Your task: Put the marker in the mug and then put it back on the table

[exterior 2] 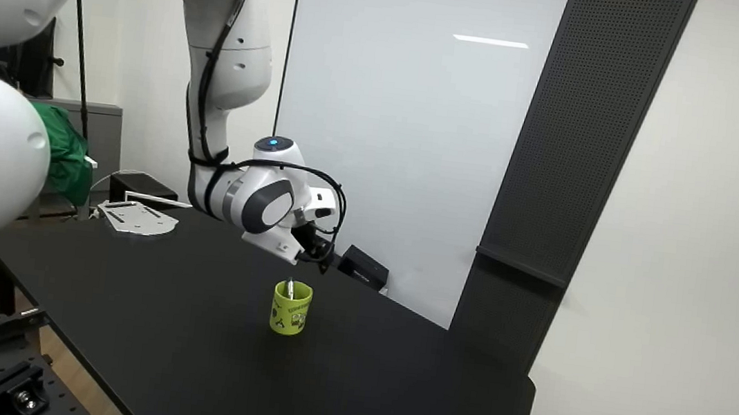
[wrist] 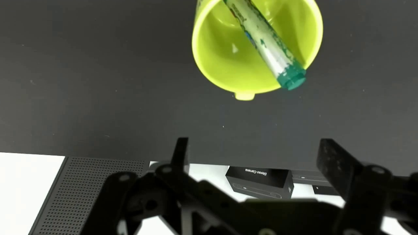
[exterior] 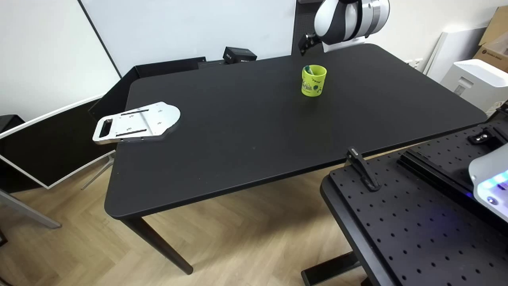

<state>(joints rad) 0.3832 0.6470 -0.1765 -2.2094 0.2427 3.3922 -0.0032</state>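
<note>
Marker (wrist: pixel 261 39) in mug (wrist: pixel 225 58); gripper (wrist: pixel 254 140) released.
Your Panda arm (exterior 2: pixel 245 75) extends from the upper left of an exterior view, folded downward to centre frame. In the wrist view, your gripper's jaws stand wide apart, low in frame; the worn green-and-white marker leans inside the cylindrical yellow-green mug, upper centre, on the matte black table (wrist: pixel 98 98). Lower centre, a black box (wrist: pixel 258 182) reads "Stereo Camera".

Bright yellow-green mug (exterior: pixel 313 84) upright on matte black table (exterior: pixel 222 127), dark drawings on mug's side, worn green-and-white marker (wrist: pixel 267 39) slanting inside mug, green end above mug's rim
</note>
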